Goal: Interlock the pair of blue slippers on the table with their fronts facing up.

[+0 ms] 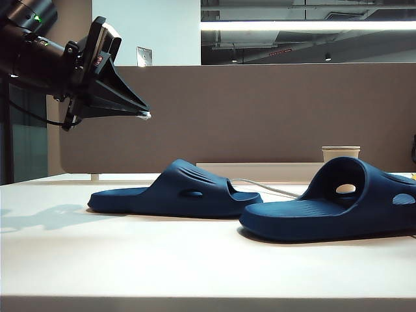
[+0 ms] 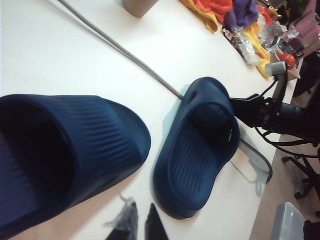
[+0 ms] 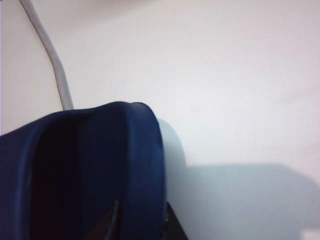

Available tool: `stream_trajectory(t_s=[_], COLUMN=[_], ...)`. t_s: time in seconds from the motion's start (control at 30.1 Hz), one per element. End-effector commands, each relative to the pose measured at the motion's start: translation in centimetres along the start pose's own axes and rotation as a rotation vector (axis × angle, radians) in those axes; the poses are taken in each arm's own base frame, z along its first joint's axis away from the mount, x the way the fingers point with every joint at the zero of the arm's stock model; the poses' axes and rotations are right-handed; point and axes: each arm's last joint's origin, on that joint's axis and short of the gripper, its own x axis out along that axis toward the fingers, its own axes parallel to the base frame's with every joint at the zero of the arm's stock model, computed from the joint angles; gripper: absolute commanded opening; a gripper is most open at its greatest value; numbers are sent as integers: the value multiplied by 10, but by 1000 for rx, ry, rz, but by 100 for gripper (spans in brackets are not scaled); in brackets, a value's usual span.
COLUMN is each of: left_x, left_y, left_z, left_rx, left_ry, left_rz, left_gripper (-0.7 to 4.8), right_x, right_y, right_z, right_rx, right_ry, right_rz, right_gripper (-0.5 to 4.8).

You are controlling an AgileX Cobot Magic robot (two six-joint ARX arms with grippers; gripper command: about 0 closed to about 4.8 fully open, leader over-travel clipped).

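right blue slipper (image 1: 331,208) nearest on table (image 1: 130,260), right claw (image 3: 140,220) straddling its strap, left claw (image 1: 144,114) together, aloft

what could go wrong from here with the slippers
1. The right gripper straddles only the strap edge of one slipper, so it may slip or twist when lifted.
2. The grey cable runs right by that slipper and could snag.
The left gripper hangs shut above the table.

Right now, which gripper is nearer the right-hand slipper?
Right. The right gripper straddles the strap of the right-hand slipper, fingers either side. The left gripper hangs in the air beyond the other slipper.
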Motion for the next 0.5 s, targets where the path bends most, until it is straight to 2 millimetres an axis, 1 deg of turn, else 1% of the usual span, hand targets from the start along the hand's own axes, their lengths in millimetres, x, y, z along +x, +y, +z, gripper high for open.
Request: stream_trajectory(t_s=[0.03, 0.1, 0.13, 0.2, 0.37, 0.5], left_x=[-1, -1, -1, -1, -1, -1], left_y=[-1, -1, -1, -1, -1, -1], left_z=[2, 2, 2, 2, 2, 2], left_rx=[10, 10, 10, 9, 9, 12], left_ry=[-5, -5, -5, -4, -4, -5], left_rz=[-15, -15, -15, -15, -15, -12], left_gripper=[31, 39, 63, 93, 93, 93], right_x=[0, 0, 0, 0, -6, -17], right_y=[0, 0, 0, 1, 4, 9], right_z=[0, 1, 2, 4, 11, 22], right_rx=[-24, -33, -37, -41, -59, -78], right_ry=[6, -4, -13, -25, -77, -149], right_rz=[-8, -8, -6, -3, 8, 2], right_gripper=[123, 148, 167, 174, 176, 177])
